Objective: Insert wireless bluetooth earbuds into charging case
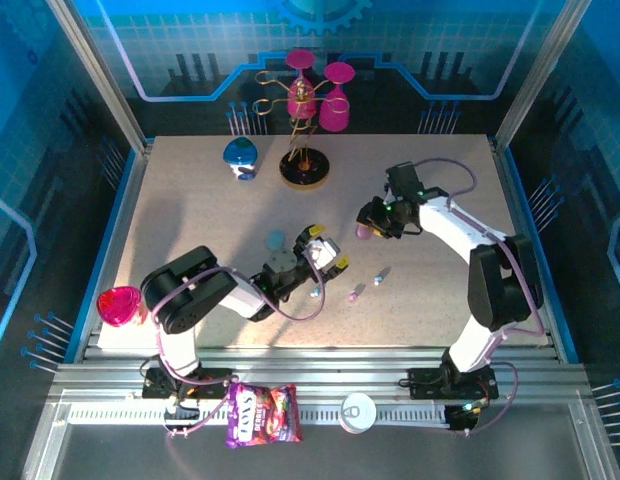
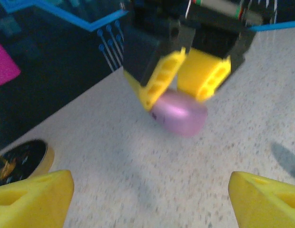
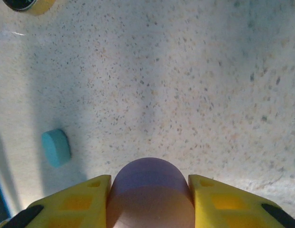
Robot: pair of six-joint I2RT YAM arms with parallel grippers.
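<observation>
- Back of the speckled tabletop (image 1: pixel 190 210): a gold wire stand on a black round base (image 1: pixel 305 170) carries pink stemmed glasses (image 1: pixel 337 98). A blue-and-white rounded object (image 1: pixel 240 156) sits to its left.
- A pink plastic cup (image 1: pixel 118 305) is at the left edge. A purple snack bag (image 1: pixel 262 415) and a white round lid (image 1: pixel 358 412) lie on the rail by the arm bases.
- A pale blue pebble-shaped case (image 1: pixel 276 240) lies flat, just beside the left wrist.
- The left gripper (image 1: pixel 327 248) has its yellow fingers spread wide with nothing between them, and it faces the right gripper (image 1: pixel 368 226).
- The right gripper is clenched on a pink-purple pebble-shaped case (image 3: pixel 150 173). The fingers hide its sides, and the left wrist view blurs it. It is held clear of the tabletop.
- Earbuds, tiny and short-stemmed, lie loose on the tabletop between the arms: a pale blue earbud (image 1: pixel 380 275) and a pink-purple earbud (image 1: pixel 356 294). A second pale blue earbud (image 1: pixel 316 292) lies just beside the left gripper. They are too small to tell which way they lie.
</observation>
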